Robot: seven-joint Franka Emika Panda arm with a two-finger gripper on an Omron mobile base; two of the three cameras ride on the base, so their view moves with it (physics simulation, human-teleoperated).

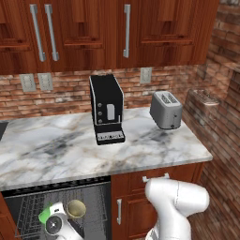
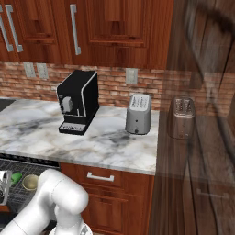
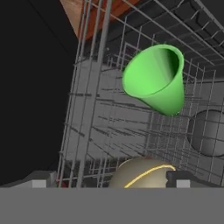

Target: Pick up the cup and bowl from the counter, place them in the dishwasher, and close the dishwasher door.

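The dishwasher [image 1: 28, 199] stands open under the counter [image 1: 140, 150], with its grey wire rack [image 3: 100, 109] showing. The bright green cup [image 3: 155, 78] lies tilted on its side in the rack, mouth toward the camera. The tan bowl [image 3: 140, 173] rests just under my gripper [image 3: 111, 179], between the two dark fingertips [image 3: 41, 178], which stand wide apart and clear of it. From the left base view, my gripper [image 1: 58, 220] hangs low in the dishwasher, with the cup [image 1: 44, 214] to its left and the bowl [image 1: 76, 208] to its right. The dishwasher door is lowered open.
A black coffee machine [image 1: 107, 108] and a silver toaster [image 1: 166, 110] stand on the counter by the brick wall. Reddish wooden cabinets [image 1: 136, 206] flank the dishwasher on the right. A brick wall closes off the counter's right end.
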